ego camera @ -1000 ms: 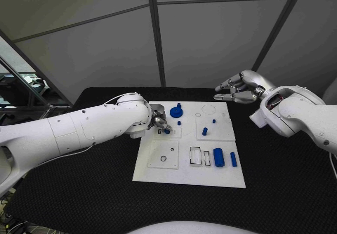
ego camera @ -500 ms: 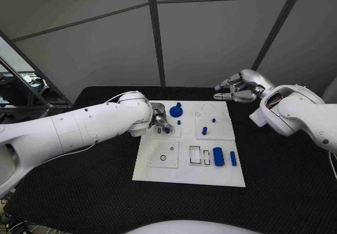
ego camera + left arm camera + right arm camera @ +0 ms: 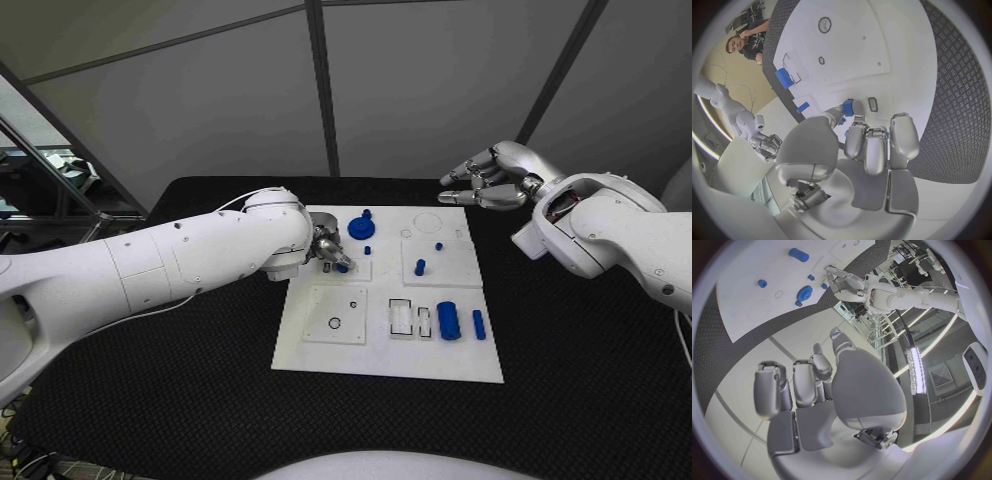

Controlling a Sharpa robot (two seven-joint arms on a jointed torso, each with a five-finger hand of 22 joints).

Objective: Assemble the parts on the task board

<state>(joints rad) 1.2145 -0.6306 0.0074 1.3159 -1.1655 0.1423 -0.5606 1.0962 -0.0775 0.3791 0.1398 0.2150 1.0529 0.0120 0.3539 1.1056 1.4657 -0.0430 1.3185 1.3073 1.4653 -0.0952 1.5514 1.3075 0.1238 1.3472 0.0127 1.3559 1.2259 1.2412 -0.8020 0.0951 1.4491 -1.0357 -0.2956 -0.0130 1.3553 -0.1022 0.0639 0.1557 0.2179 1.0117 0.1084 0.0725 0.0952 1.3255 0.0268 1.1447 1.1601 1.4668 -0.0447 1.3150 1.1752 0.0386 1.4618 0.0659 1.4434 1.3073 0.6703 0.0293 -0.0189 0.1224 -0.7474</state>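
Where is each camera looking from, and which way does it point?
Head view: sits on the robot's head, looks down at the black table and the task board; both white arms reach in.
Left wrist view: sits behind the left robot hand, faces the task board, where its fingertips hold a small blue part.
Right wrist view: sits behind the right robot hand, curled on nothing, looking across the board from its far end.
Shared: head and right wrist views both show the round blue part.

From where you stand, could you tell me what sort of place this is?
Probably a robotics lab test cell: a black table enclosed by grey partition panels, with a white task board carrying small blue parts between the robot's arms.
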